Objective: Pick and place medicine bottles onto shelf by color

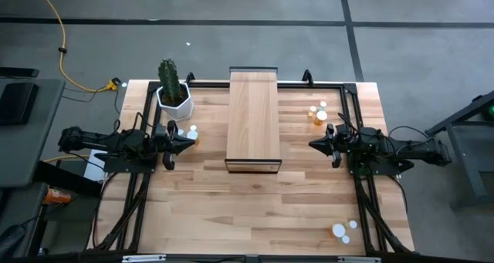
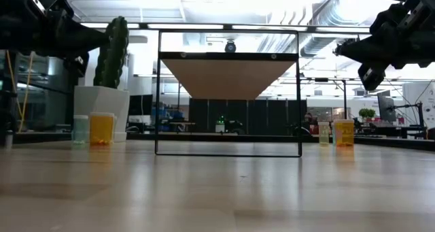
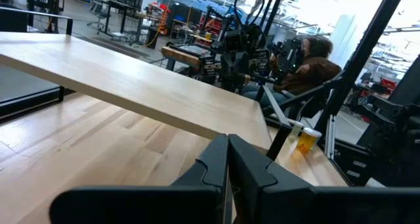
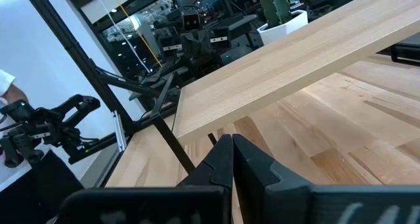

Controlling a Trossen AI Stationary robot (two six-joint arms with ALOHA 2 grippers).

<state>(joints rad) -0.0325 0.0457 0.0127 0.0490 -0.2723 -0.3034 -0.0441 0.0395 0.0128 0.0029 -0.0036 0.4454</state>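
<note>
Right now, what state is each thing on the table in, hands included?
left hand: shut, empty, raised beside the shelf.
right hand: shut, empty, raised on the shelf's other side.
shelf: upright at table centre, top bare.
medicine bottles by the cactus: upright, capped, on the table.
medicine bottles by the right hand: upright on the table.
medicine bottles at the near corner: on the table, unshelved.
cactus pot: upright.
</note>
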